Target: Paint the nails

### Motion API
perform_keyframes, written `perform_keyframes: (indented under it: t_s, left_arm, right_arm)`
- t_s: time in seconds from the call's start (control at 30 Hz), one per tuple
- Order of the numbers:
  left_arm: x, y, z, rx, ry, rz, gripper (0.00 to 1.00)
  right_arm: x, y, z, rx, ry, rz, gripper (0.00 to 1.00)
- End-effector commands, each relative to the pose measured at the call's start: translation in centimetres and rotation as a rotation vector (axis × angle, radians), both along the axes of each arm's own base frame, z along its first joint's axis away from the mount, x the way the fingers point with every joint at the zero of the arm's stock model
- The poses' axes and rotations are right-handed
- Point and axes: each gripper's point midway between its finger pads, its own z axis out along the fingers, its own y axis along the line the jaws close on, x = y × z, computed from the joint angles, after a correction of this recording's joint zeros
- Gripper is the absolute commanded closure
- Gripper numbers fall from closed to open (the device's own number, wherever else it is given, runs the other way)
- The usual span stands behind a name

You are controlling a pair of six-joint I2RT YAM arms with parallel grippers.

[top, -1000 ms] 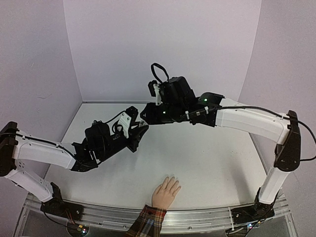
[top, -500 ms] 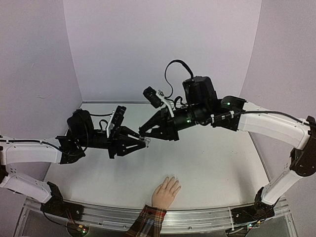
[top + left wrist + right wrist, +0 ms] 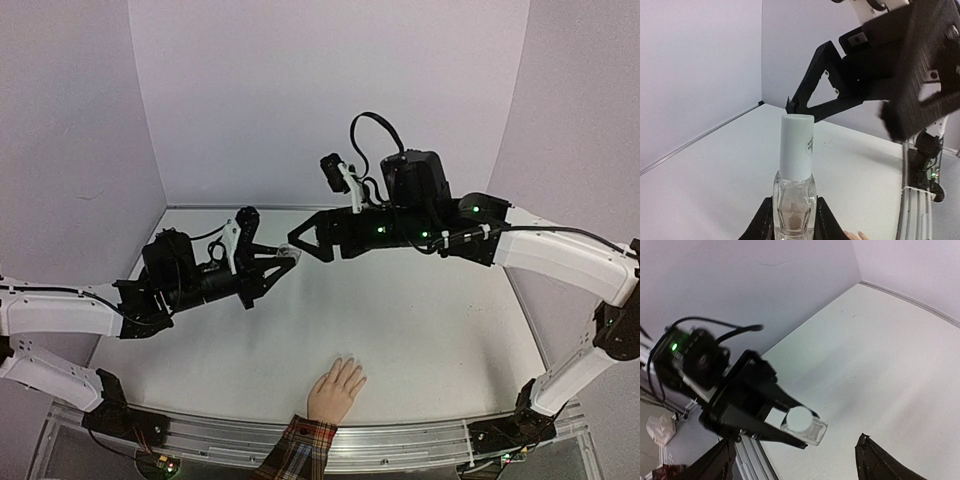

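The peach hand (image 3: 337,388) with a red plaid cuff (image 3: 300,445) lies palm down at the table's near edge; its nails (image 3: 349,366) are too small to make out. My left gripper (image 3: 794,220) is shut on a clear bottle (image 3: 794,205) with a white cap (image 3: 796,145), held above the table left of centre (image 3: 287,251). My right gripper (image 3: 797,467) stands open, pointing at the cap (image 3: 799,419), its fingers apart on either side and not touching it. In the top view its tips (image 3: 297,241) sit just to the right of the bottle.
The white table (image 3: 430,330) is walled by pale lilac panels at the back and sides. An aluminium rail (image 3: 400,445) runs along the near edge. Both arms span the middle, above the hand.
My right gripper is still open and facing the cap. The left gripper has lifted the bottle up and back, still shut on it.
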Motion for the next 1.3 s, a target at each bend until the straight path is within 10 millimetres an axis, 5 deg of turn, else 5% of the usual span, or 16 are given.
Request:
perform_keyframes:
  t_s: [0.0,0.33,0.6,0.7,0.77,0.87,0.93,1.0,1.1,1.27]
  left_arm:
    - [3.2,1.0,2.5,-0.041,-0.105,0.244,1.0]
    - [3.7,0.0,1.9,-0.071,-0.094,0.267,1.0]
    - [1.6,-0.8,2.4,-0.093,-0.076,0.133,1.0]
    - [-3.2,-1.7,3.3,-0.139,-0.042,-0.208,1.0]
    - [-6.5,-1.1,3.8,-0.167,0.001,-0.486,1.0]
    - [-8.6,-0.6,3.7,-0.14,0.062,-0.679,1.0]
    - [-7.8,-0.9,3.0,-0.108,0.079,-0.634,1.0]
    - [-6.5,-0.9,2.5,-0.099,0.06,-0.546,1.0]
    - [-3.5,-0.4,2.3,-0.093,0.034,-0.345,1.0]
    - [0.5,0.3,1.4,-0.026,-0.018,-0.016,1.0]
  right_arm:
    - [3.6,0.5,0.3,0.062,0.113,-0.231,0.32]
    - [4.6,2.7,-1.6,-0.001,0.123,-0.243,0.54]
    - [3.5,3.1,-2.1,-0.056,0.024,-0.112,1.0]
    - [-2.9,3.6,-1.7,-0.015,-0.087,0.343,1.0]
    - [-10.0,1.9,-0.4,0.1,-0.109,0.763,1.0]
    - [-11.8,0.9,-0.6,0.115,-0.066,0.855,1.0]
    - [-11.3,0.9,-1.2,0.085,-0.053,0.818,0.91]
    - [-9.5,0.7,-1.7,0.03,-0.087,0.696,0.58]
    - [-6.0,-0.1,-1.0,-0.02,-0.121,0.45,0.29]
    - [-0.1,-1.6,0.3,-0.036,-0.074,0.035,0.22]
